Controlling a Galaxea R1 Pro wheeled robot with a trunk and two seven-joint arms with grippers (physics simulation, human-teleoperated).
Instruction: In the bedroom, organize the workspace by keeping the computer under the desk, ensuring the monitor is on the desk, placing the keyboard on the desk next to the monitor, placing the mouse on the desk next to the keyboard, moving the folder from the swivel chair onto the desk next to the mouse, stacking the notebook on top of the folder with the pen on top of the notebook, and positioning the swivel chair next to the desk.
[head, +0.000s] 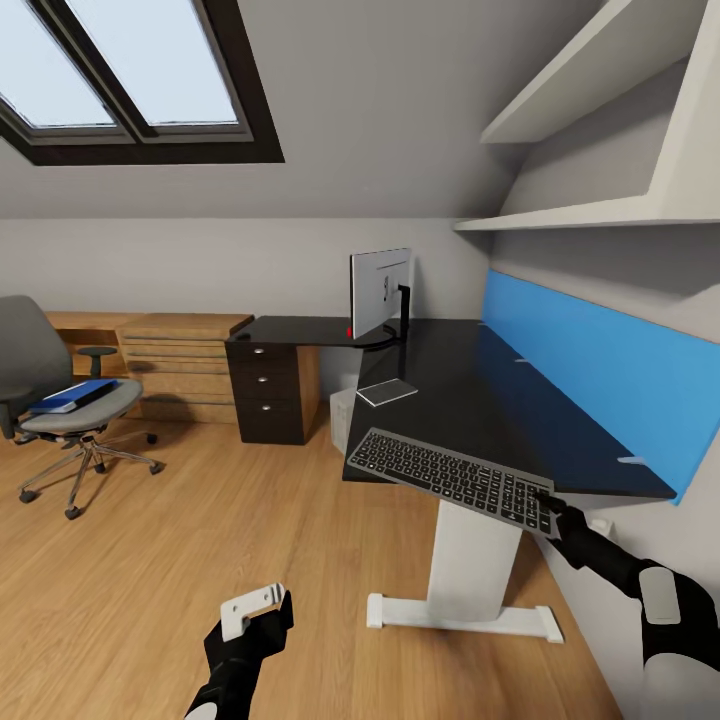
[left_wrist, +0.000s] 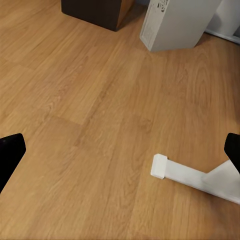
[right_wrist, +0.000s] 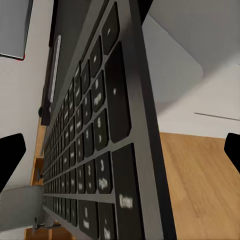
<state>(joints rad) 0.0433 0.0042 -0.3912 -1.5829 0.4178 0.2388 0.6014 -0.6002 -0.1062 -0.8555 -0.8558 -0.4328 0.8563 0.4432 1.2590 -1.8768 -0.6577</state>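
Observation:
The dark grey keyboard (head: 452, 482) sits askew over the front edge of the black desk (head: 500, 400), its near end sticking out past the edge. My right gripper (head: 556, 512) is at that end. In the right wrist view the keyboard (right_wrist: 100, 150) runs between fingertips (right_wrist: 11, 156) that stand wide apart, so the gripper is open. The monitor (head: 380, 294) stands at the desk's far corner, with the thin notebook (head: 387, 392) lying in front of it. The computer (left_wrist: 177, 22) stands under the desk. My left gripper (head: 256, 612) hangs open low over the floor. The blue folder (head: 72, 396) lies on the swivel chair (head: 55, 405) at far left.
A dark drawer unit (head: 268, 392) closes the desk's left end, with light oak drawers (head: 180, 362) beside it. The desk's white foot (left_wrist: 192, 175) lies on the plank floor near my left gripper. White shelves (head: 600, 210) hang above the blue back panel (head: 590, 350).

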